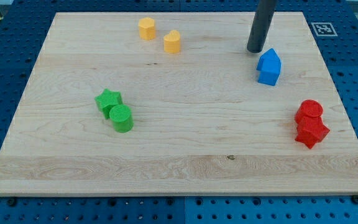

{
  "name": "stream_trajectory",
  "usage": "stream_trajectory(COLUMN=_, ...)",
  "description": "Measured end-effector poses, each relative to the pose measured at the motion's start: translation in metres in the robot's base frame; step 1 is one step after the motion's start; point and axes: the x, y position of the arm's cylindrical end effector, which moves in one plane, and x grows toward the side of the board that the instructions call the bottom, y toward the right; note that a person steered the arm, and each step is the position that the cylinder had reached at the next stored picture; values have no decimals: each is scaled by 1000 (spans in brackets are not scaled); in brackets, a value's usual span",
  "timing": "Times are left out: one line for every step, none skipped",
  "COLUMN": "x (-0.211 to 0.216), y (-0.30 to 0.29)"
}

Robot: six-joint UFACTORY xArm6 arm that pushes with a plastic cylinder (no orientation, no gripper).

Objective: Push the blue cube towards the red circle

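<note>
Eight blocks sit on the wooden board (pixel 179 155): nearest the view's bottom, at the right edge, the red circle (pixel 309 111) touches a red star (pixel 311 132) just below it, while at left a green cylinder (pixel 122 118) touches a green star (pixel 108 100). Farther up, the blue cube (pixel 269 67) and another blue block lie right of centre, well apart from the red circle. My tip (pixel 255 50), the bare end of a near-upright dark rod with nothing to open or close, rests just beside the cube's upper left; two yellow blocks (pixel 146 28) (pixel 173 42) lie farthest.
</note>
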Motion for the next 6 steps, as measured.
stream_trajectory(x=12, y=0)
stream_trajectory(x=24, y=0)
stream_trajectory(x=34, y=0)
stream_trajectory(x=44, y=2)
stream_trajectory(x=52, y=6)
stream_trajectory(x=54, y=4)
